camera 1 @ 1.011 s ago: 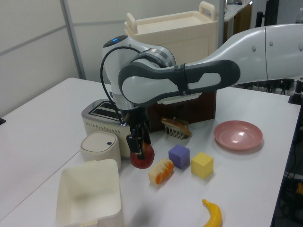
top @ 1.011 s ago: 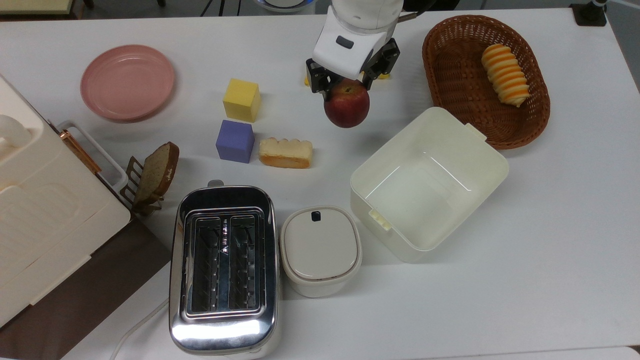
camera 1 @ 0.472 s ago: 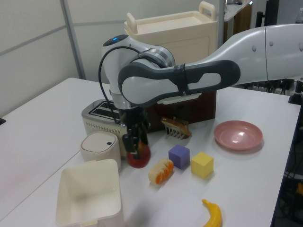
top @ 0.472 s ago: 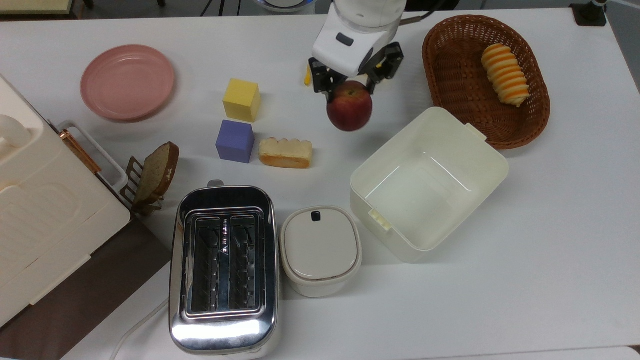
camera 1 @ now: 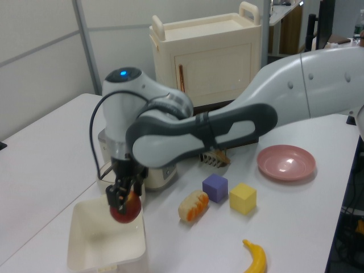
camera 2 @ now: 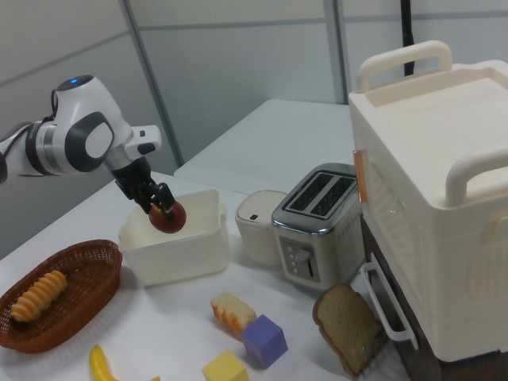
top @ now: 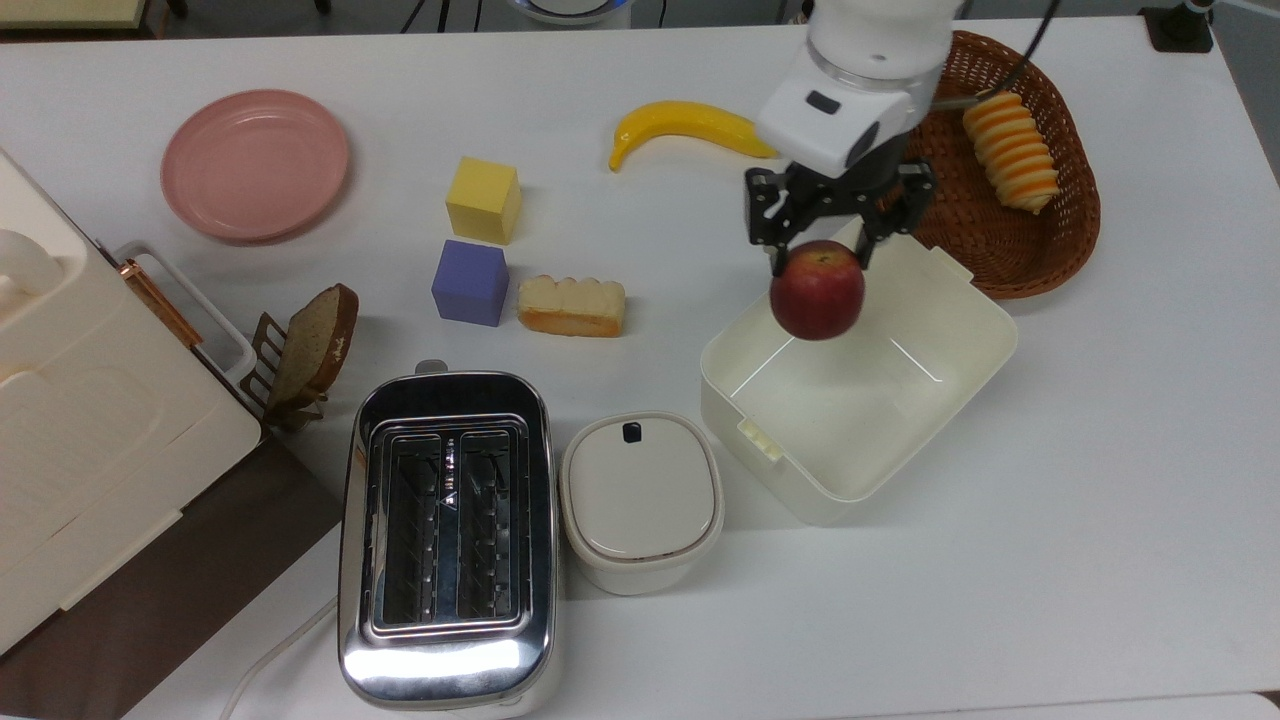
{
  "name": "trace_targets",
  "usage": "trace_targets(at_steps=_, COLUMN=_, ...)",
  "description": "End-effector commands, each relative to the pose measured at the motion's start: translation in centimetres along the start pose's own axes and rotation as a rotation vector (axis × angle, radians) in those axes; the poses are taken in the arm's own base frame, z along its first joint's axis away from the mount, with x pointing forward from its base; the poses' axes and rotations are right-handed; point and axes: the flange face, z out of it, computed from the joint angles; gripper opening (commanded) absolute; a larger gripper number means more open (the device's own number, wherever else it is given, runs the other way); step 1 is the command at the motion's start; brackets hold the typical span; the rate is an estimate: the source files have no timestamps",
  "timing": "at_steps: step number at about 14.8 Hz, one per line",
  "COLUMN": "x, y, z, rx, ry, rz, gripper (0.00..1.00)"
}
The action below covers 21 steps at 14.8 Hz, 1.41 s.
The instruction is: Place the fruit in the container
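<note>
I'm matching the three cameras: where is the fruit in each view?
Top view: fruit right of centre, above the tub's far-left edge.
Left view: fruit lower left, over the tub.
Right view: fruit left of centre, over the tub.
Shared landmark: the tub.

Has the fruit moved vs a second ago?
Yes. In the top view the fruit, held by the gripper, went from the bare table beside the container rightward to over its far-left rim.

A white Franka arm with dark grey joint bands, a blue indicator light, black cable and black two-fingered hand (top: pixel 823 250).
</note>
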Motion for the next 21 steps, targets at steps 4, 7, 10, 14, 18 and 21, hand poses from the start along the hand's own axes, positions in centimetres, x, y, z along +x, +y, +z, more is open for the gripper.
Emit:
trace_targets(at_steps=4, x=0.8, y=-1.3, z=3.1, rx=-0.021, ry=0.032, rz=0.060, gripper=1.00)
trace_targets(at_steps=7, x=0.7, y=-1.3, z=2.8, rx=-0.021, ry=0.025, rz=0.068, gripper=1.00)
trace_targets(at_steps=10, x=0.2, y=-0.1, z=-1.1, rx=-0.007, ry=0.035, rz=0.081, gripper=1.00)
trace_targets(at_steps=14, x=-1.8, y=4.6, z=-5.5, rx=-0.049, ry=-0.099, rz=0.138, gripper=1.00)
trace_targets(at_steps=18, x=-4.4, y=11.6, z=-9.0, rx=-0.069, ry=-0.259, rz=0.103, gripper=1.00)
trace_targets(at_steps=21, x=-5.6, y=18.1, z=-10.7, rx=-0.054, ry=-0.295, rz=0.137, gripper=1.00)
